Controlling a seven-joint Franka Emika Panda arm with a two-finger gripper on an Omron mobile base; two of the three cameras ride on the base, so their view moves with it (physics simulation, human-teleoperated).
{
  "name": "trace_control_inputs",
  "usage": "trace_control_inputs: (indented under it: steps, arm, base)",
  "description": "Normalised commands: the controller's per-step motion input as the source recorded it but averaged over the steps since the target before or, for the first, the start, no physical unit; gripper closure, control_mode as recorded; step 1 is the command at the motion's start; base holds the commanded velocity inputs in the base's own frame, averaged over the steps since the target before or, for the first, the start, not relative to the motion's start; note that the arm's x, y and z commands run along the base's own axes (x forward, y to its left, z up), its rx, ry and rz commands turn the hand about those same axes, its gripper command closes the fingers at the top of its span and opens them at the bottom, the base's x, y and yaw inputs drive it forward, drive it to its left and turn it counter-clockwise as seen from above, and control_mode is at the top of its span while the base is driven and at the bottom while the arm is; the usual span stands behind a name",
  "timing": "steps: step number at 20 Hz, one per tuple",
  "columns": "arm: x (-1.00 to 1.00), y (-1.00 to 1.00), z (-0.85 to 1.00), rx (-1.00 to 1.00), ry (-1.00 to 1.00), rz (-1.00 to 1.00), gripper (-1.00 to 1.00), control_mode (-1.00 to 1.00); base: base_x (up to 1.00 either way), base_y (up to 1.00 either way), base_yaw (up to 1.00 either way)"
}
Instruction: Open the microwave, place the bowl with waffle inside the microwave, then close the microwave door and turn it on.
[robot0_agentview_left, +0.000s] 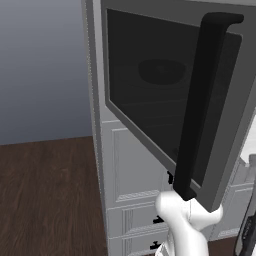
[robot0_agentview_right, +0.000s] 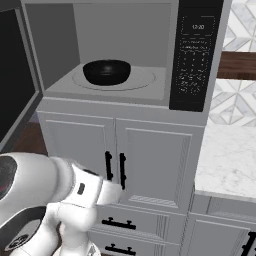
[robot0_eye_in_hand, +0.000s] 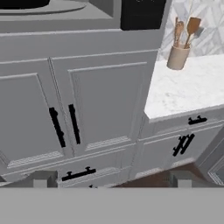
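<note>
Bowl (robot0_agentview_right: 106, 71) seated on the turntable inside the microwave (robot0_agentview_right: 125, 55); microwave door (robot0_agentview_left: 170, 100) swung wide open.

I judge the door stiff and hinged, light to swing, best pushed or hooked by its long black bar handle (robot0_agentview_left: 200, 100). In my left base view the bowl is a dim shape behind glass; the right one shows it plainly, beside the control strip (robot0_agentview_right: 196, 55). My hand view has the fingers (robot0_eye_in_hand: 43, 180) apart, holding nothing, I think, aimed at the grey cabinet doors (robot0_eye_in_hand: 87, 109) and marble counter (robot0_eye_in_hand: 188, 87).

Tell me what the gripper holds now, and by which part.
Nothing: the gripper has open jaws with nothing between them, facing the grey panelled cabinet doors.
</note>
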Motion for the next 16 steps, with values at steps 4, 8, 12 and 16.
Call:
trace_control_inputs:
  steps: [4,8,12,16]
  arm:
    - [-1.0,1.0,-0.26,-0.33,-0.02,0.17,-1.0,-1.0]
    - [-1.0,1.0,-0.18,-0.27,-0.14,0.1,-1.0,-1.0]
    - [-0.82,1.0,0.11,-0.08,-0.49,0.01,-1.0,-1.0]
    - [-0.26,1.0,0.5,0.0,-0.67,-0.06,-1.0,-1.0]
  base:
    - [0.0,0.0,0.0]
    - [0.0,0.0,0.0]
    - [0.0,0.0,0.0]
    - [0.0,0.0,0.0]
